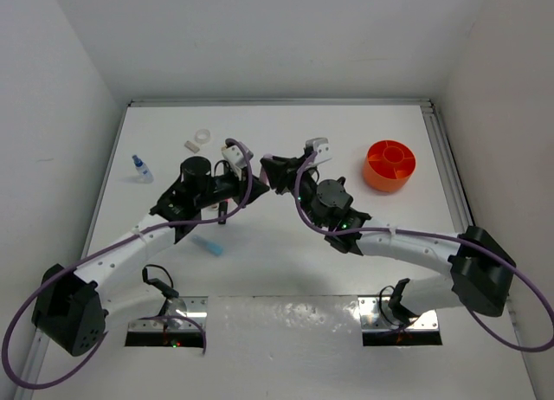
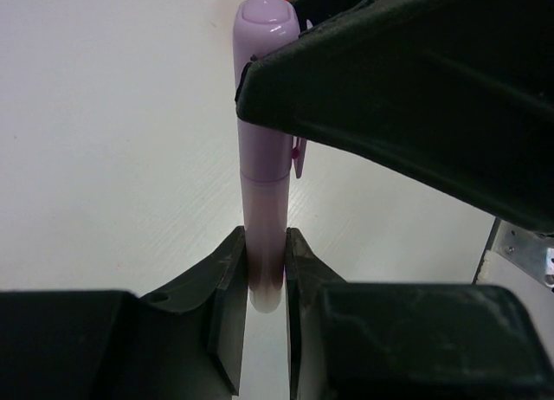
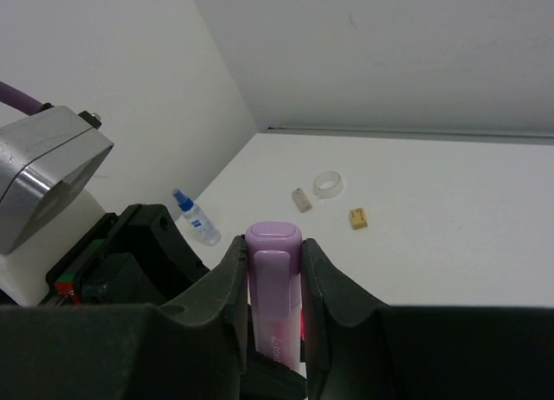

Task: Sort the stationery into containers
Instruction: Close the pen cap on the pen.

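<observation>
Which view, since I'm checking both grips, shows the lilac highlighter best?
Left wrist: the lilac highlighter shows nearly full length, left gripper at one end, right gripper at its cap. Right wrist shows the cap and part of the barrel; top external barely shows it.

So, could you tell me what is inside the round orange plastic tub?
Only its own dividers show in the round orange plastic tub; no stationery visible, though its near wall covers some floor.

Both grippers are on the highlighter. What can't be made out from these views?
Top view: the lilac highlighter is covered by the left gripper and the right gripper.
Left wrist view: the orange tub shows only as a sliver at the top edge, behind the right gripper.
Right wrist view: the highlighter's print is cut off by the left gripper.
</observation>
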Controlling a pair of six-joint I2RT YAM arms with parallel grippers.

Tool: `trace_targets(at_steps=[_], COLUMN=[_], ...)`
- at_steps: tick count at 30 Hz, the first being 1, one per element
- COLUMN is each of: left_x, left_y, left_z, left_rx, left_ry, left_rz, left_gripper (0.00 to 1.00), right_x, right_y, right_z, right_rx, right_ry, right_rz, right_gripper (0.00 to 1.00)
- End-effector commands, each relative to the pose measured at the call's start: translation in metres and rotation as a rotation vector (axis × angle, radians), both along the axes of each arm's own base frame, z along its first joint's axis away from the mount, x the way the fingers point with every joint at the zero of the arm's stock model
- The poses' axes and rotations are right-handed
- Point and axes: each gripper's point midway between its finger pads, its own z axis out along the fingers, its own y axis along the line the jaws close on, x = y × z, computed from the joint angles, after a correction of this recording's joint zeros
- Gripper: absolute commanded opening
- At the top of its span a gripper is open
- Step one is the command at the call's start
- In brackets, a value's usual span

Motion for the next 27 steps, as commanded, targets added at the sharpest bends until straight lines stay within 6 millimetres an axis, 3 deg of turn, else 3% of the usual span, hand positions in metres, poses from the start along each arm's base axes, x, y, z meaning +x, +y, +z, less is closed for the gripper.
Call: trace_targets(at_steps=[1, 7, 11, 27], left_x=[0.024, 0.032, 0.039, 0.059], left_y=[0.014, 0.022, 0.03, 0.051], left_z=[0.162, 0.16, 0.173, 0.186], left_rx=[-0.301, -0.297, -0.316, -0.31], left_ry=[-0.511, -0.519, -0.569, -0.664], left_rz=[0.095, 0.127, 0.154, 0.25], left_gripper=[0.0, 0.0, 0.0, 0.0], right_x=[-0.056, -0.071, -0.08, -0.112], right_y=[0.015, 0.007, 0.004, -0.01], right_z=[-0.146, -0.175, -0.194, -0.261], right_rx=[-0.361, -0.434, -0.471, -0.67], right_ry=[0.287, 0.323, 0.344, 0.439], right_rz=[0.216, 0.242, 0.261, 0.331], right_gripper=[0.0, 0.0, 0.0, 0.0])
